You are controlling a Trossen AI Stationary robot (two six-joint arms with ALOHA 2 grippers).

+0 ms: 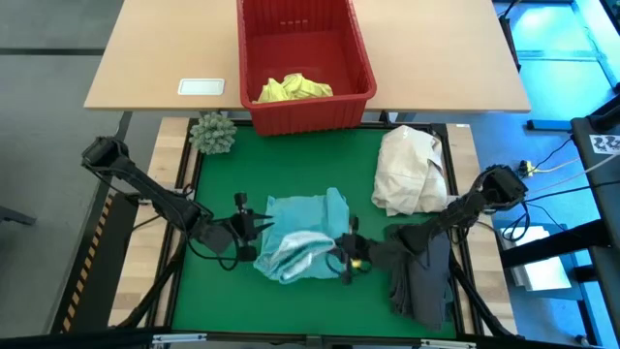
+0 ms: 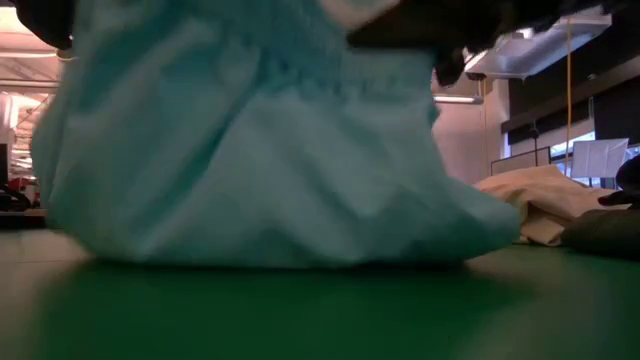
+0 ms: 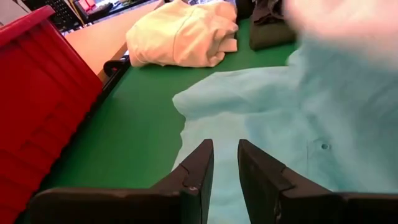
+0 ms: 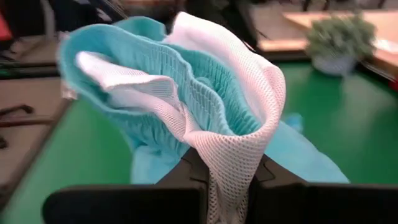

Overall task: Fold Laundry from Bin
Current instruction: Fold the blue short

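The light turquoise-blue garment [image 1: 300,233] lies bunched in the middle of the green mat [image 1: 242,174]. Its near right part is raised, and its lower edge rests on the mat [image 2: 270,255]. My right gripper [image 1: 346,257] is shut on that raised part, where a white mesh lining shows. My left gripper [image 1: 254,228] hovers at the garment's left edge. Only a narrow gap separates its fingers [image 3: 202,168], and nothing is between them. The red bin [image 1: 358,58] stands beyond the mat's far edge, and a bright yellow garment [image 1: 294,89] lies inside it. My right gripper pinches a bunched fold of the garment between its two fingers [image 4: 186,177]: white mesh lining [image 4: 231,155] and ribbed turquoise band [image 4: 186,81], several layers. It comes from the table's right, nearly level. The fold stands up out of the fingers, and the rest of the garment trails onto the mat.
A cream-white cloth bundle [image 1: 412,170] lies at the mat's far right. A dark garment [image 1: 423,276] lies at the near right, under my right arm. A small green potted plant [image 1: 213,133] sits at the far left corner. A white card [image 1: 201,86] lies on the wooden table.
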